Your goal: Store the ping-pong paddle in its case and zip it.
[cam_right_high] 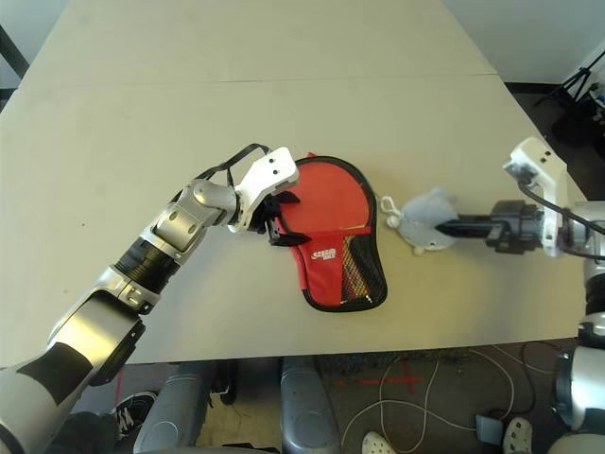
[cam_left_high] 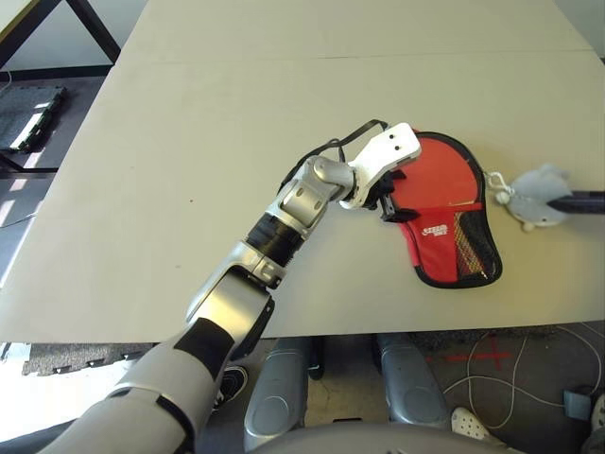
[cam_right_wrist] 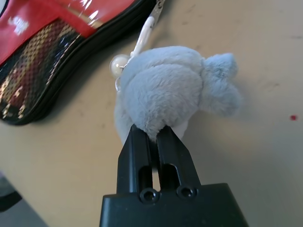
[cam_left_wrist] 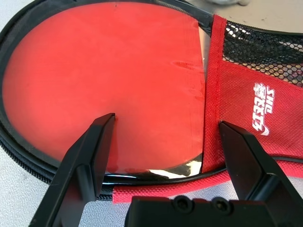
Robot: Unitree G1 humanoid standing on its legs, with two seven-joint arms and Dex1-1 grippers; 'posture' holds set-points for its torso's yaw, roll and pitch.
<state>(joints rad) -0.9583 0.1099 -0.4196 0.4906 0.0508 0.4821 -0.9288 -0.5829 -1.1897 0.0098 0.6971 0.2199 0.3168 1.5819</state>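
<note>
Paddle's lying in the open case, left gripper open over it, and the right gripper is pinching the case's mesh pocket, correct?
Not quite. The right gripper is shut on the grey plush charm corded to the zip, not on the mesh pocket, as the right wrist view shows. The rest holds: the paddle lies in the open case, left gripper open over it.

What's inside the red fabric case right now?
The round red rubber face of the ping-pong paddle lies inside the soft red fabric case, ringed by the black zip edging. Its handle sits under the red pocket with black mesh, mostly covered.
</note>
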